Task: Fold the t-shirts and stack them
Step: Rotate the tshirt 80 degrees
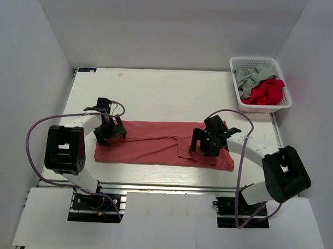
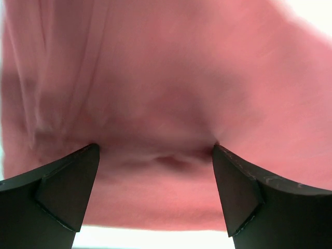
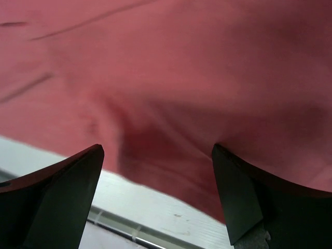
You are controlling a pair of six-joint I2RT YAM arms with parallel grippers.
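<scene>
Salmon-red cloth lies flat on the white table [image 1: 156, 91], near its front edge: the salmon-red t-shirt [image 1: 154, 148], already folded into a long band.

At its left end sits the left gripper [image 1: 110, 131], jaws spread wide with nothing between them. Its wrist view shows the tips down on the fabric, with a small pucker bunched in the gap.

Towards the right end, the right gripper [image 1: 205, 143] hangs over a looser flap, also spread wide and holding nothing. Its wrist view shows the shirt's near edge and bare table just below the tips.

Far right, well apart, the white mesh basket [image 1: 260, 107] holds the grey t-shirt [image 1: 249, 77] and the brighter red t-shirt [image 1: 264, 92], both crumpled.

The step in hand looks like sliding and turning the band on the table with open grippers. To fold it shorter afterwards, each gripper should probably pinch through every layer at its end rather than only the top one, or the lower layers will stay behind and the fold will skew. The right side needs its loose flap gathered first. Lifting low and carrying one end squarely over the other should keep the edges aligned.

The shirt's long axis runs left to right, roughly parallel to the table's near edge. The fold hides the neck and hem, so I cannot tell which end is which.
</scene>
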